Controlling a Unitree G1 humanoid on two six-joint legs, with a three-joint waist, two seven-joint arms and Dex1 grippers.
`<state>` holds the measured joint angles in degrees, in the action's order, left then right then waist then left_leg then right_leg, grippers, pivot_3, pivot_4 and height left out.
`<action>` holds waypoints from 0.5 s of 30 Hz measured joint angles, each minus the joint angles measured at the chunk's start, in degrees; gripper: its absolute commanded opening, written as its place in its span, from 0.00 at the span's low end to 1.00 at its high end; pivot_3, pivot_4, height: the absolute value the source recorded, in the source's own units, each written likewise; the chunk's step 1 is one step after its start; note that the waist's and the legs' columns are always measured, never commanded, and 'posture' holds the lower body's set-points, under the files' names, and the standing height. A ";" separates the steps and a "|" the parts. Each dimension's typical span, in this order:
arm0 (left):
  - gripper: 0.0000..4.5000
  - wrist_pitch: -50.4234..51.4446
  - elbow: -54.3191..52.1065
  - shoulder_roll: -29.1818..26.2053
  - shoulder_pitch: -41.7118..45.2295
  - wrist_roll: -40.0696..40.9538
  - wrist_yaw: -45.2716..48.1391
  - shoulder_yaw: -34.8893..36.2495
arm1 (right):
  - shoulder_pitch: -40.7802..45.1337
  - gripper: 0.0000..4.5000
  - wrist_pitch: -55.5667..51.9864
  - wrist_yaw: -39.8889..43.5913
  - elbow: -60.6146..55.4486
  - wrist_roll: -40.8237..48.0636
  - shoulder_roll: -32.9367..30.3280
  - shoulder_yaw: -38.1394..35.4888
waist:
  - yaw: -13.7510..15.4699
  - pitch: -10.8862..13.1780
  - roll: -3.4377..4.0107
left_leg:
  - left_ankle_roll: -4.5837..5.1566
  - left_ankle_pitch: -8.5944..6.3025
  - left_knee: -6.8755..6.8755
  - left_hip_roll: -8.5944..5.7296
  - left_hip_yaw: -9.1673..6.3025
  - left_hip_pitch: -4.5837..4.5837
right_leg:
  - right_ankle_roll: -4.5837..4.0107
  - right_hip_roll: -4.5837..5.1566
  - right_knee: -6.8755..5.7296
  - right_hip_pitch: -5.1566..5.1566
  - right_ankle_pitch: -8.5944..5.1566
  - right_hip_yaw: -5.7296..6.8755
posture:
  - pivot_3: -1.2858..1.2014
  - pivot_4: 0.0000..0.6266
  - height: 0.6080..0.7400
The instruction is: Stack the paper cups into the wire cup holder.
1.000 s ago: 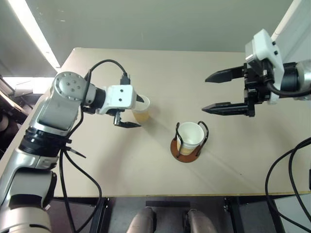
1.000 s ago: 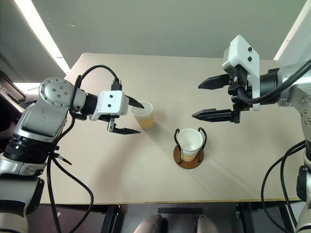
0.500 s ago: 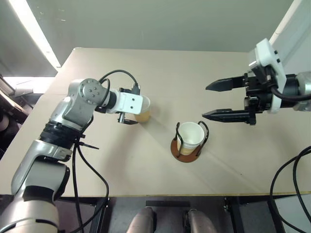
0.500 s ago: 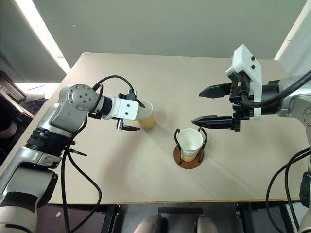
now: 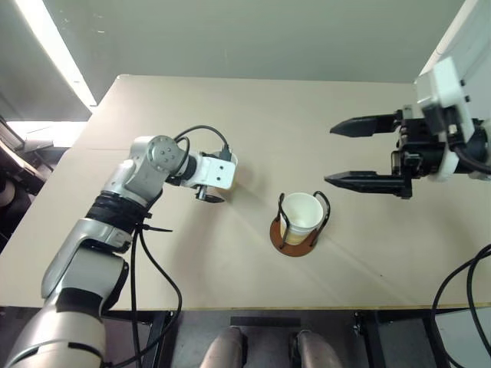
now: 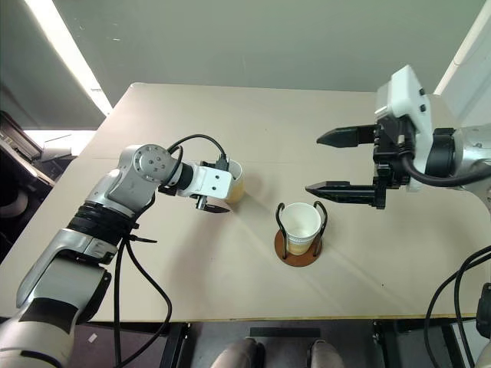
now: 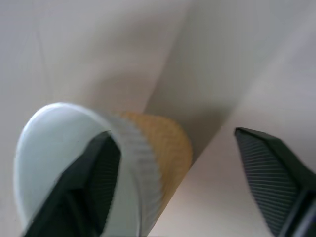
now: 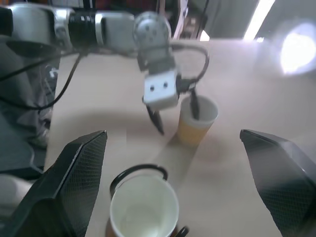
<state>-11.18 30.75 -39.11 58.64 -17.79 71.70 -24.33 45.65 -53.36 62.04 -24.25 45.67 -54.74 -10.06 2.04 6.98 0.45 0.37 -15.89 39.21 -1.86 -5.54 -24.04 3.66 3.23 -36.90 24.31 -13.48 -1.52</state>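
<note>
One paper cup [image 6: 238, 186] stands upright on the table, left of the wire cup holder [image 6: 298, 253]. My left gripper [image 6: 226, 185] is low at this cup and open: one finger reaches inside the rim, the other finger [image 7: 271, 173] stands apart from the tan outer wall [image 7: 163, 148]. A second paper cup [image 6: 301, 222] sits upright in the holder between its black wire loops. Above the table and right of the holder, my right gripper [image 6: 314, 163] hangs wide open and empty, pointing left.
The beige table [image 6: 192, 268] has bare surface in front of and behind the holder. Its front edge runs along the bottom of the eye views. A black cable loops over my left wrist [image 6: 196, 142].
My left gripper has come down and forward onto the loose cup, one finger now inside its rim, and its jaws have narrowed. My right gripper has turned slightly and stays open.
</note>
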 measured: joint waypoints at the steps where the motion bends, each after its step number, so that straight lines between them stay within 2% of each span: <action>1: 0.52 -0.29 0.51 0.10 0.50 0.23 0.74 0.00 | -0.58 1.00 0.74 0.10 0.46 0.27 0.00 -0.39 | 0.03 0.00 0.00 | 0.00 0.00 0.00 0.00 0.00 0.00 | 0.00 0.00 -0.01 0.00 0.00 0.00 | 0.52 0.24 1.00; 7: 0.01 -1.73 1.71 -0.13 2.21 1.90 3.58 0.16 | -3.60 1.00 3.22 0.84 1.42 0.64 -0.01 -0.68 | 0.08 0.00 0.00 | 0.00 0.00 -0.02 0.00 0.01 0.00 | 0.00 0.00 -0.03 0.00 0.00 0.00 | 0.52 0.24 1.00; 15: 0.00 -0.72 -0.54 -1.92 2.30 6.65 10.13 1.68 | -4.22 1.00 4.56 2.22 2.78 2.61 -0.88 -1.06 | 0.13 0.00 0.00 | 0.00 0.00 -0.01 0.00 0.01 -0.02 | 0.01 -0.01 -0.04 -0.02 0.01 0.00 | 0.52 0.24 1.00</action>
<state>-11.90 30.22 -41.03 60.93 -11.14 81.83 -22.65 41.43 -48.80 64.26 -21.47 48.28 -55.61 -11.13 2.17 6.98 0.45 0.37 -15.89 39.20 -1.86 -5.53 -24.06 3.67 3.23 -36.94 24.29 -13.47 -1.51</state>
